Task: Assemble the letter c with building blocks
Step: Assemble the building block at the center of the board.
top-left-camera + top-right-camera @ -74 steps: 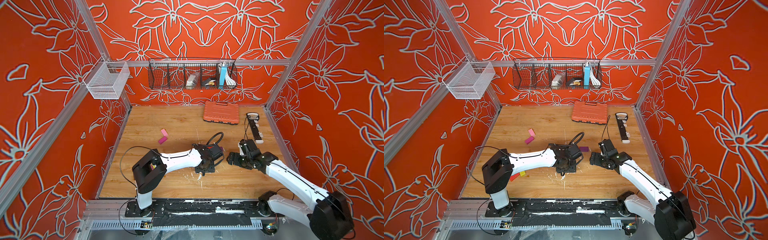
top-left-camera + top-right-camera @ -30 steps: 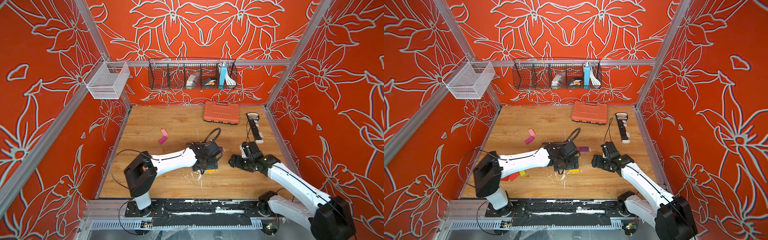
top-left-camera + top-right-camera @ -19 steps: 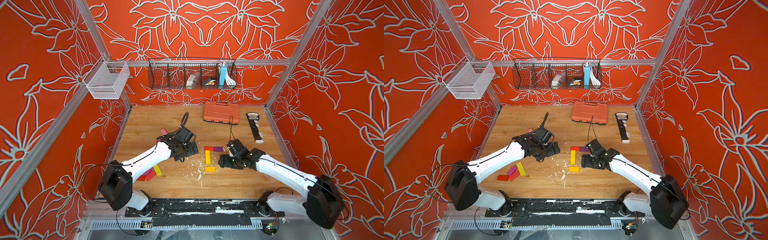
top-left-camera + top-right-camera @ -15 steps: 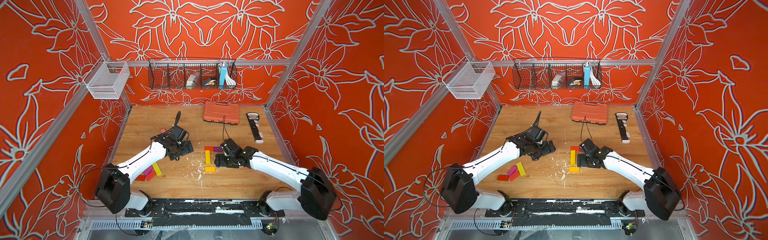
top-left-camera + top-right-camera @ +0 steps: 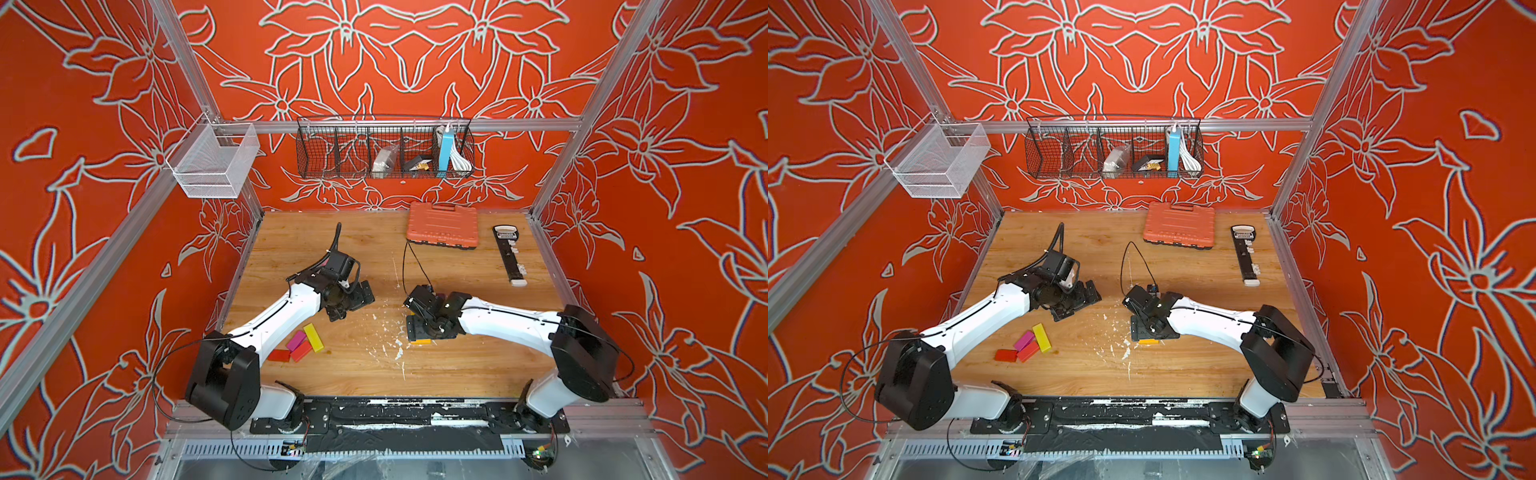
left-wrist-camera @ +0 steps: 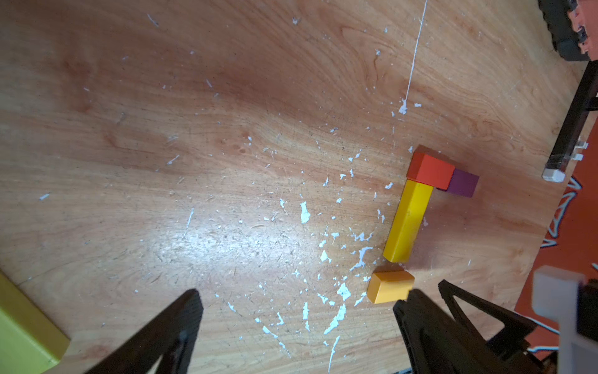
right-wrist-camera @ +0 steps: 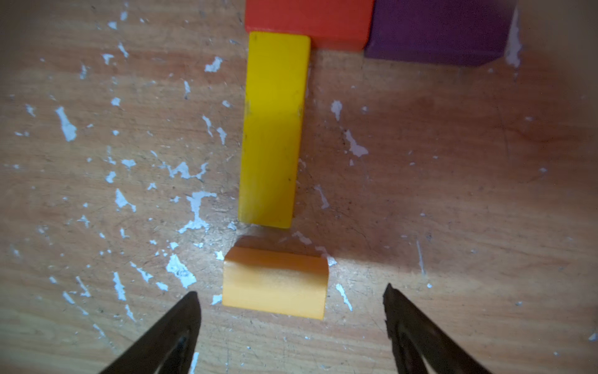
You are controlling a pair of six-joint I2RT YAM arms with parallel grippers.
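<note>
At the half-built C: a flat red rectangular block caps the top with a purple rectangular block touching its side. A long yellow bar runs down from the red one, so that's top arm plus spine on the wooden tabletop.
Small orange block: lies just past the bar's free end with a thin gap, a bit off-line from it.
Right gripper: jaws spread wide, nothing held, fingers either side of the orange block's near end and apart from it.
Left gripper: wide open too, empty, hovering over bare wood beside the build.
What could go wrong: I reckon a nudge or regrip on the orange block could shove it into the yellow bar and knock the spine off the red cap — these blocks just sit loose. A finger landing on top of the block instead of beside it could flip it.
Also risky: the arms are close together, so both reaching in could clash.
Spares: a spare yellow bar, a magenta block and two reddish blocks huddle by the left arm, well apart from the C.
In the way: not much — the orange ribbed tool case and a black strip with white clips sit towards the far edge.
</note>
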